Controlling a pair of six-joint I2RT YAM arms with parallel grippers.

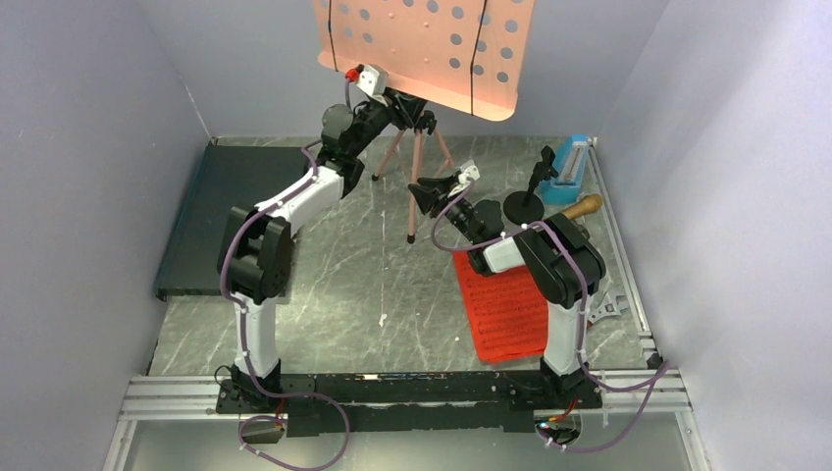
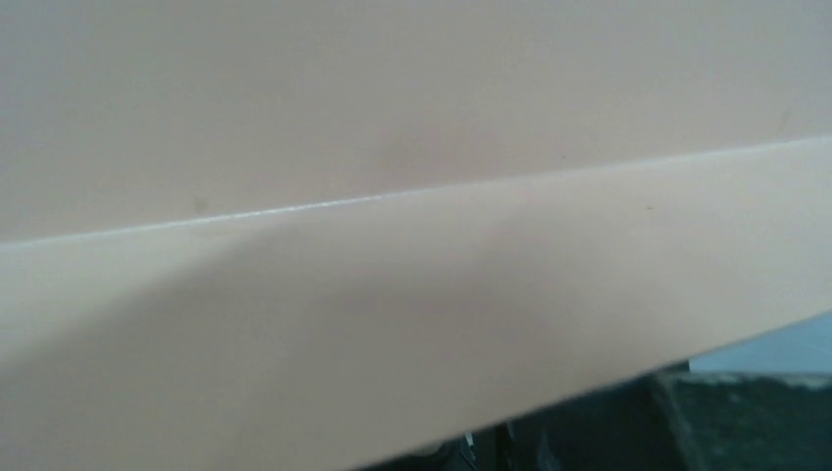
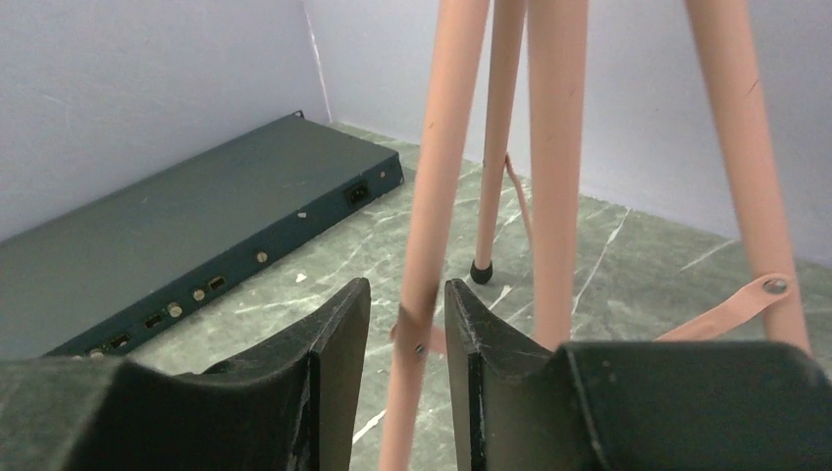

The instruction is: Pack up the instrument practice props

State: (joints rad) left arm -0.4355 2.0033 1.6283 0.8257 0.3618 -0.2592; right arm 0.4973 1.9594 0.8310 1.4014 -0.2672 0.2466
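Note:
The pink tripod music stand point(image 1: 416, 157) stands at the back centre, and its perforated desk point(image 1: 432, 44) fills the left wrist view point(image 2: 392, 147). My left gripper point(image 1: 400, 106) is up at the stand's neck under the desk, with its fingers hidden. My right gripper point(image 1: 425, 192) is open, and its jaws stand either side of the stand's front leg point(image 3: 437, 196) with a gap on the left side. The red sheet-music pages point(image 1: 505, 306) lie under my right arm. The blue metronome point(image 1: 574, 162), the black round-base stand point(image 1: 525, 204) and the gold microphone point(image 1: 582, 207) are at the back right.
A flat dark rectangular case point(image 1: 211, 221) lies along the left wall and also shows in the right wrist view point(image 3: 196, 226). Walls close in the back and both sides. The stand's other legs point(image 3: 736, 147) are behind my right gripper.

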